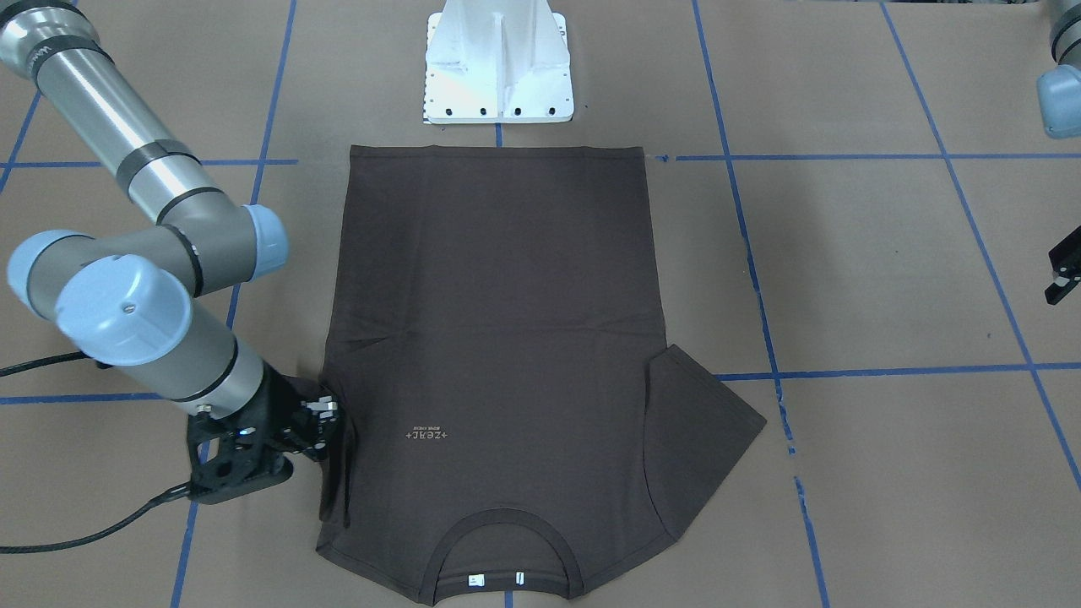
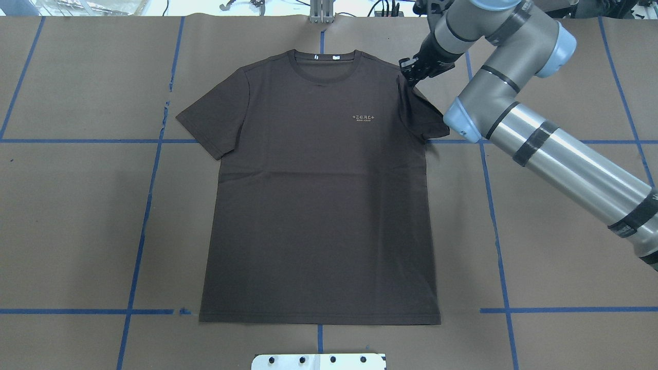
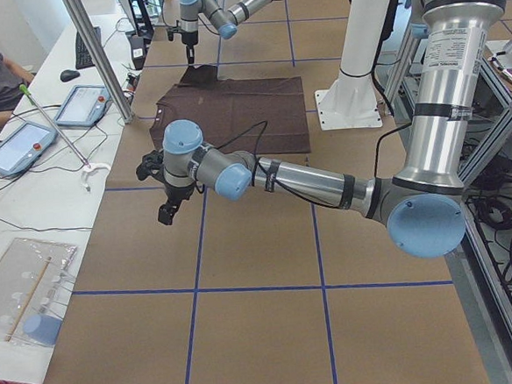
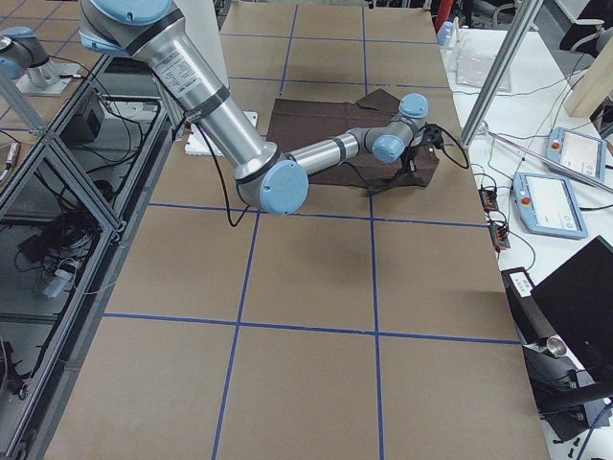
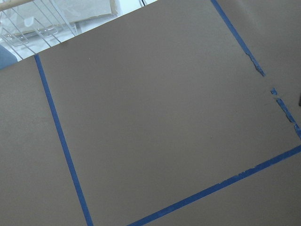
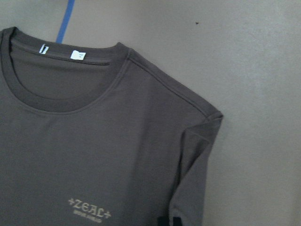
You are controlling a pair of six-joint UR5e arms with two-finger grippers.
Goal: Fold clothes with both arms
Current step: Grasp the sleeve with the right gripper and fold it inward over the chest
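Sleeve-fold step: right gripper at the brown T-shirt's sleeve, grasp unclear. Left gripper well apart from the shirt, open. Next, probably carry the sleeve inward.

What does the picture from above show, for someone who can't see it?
A dark brown T-shirt lies flat on a brown table, collar at the far end. The right arm reaches in from the right, its tool at the shirt's shoulder.
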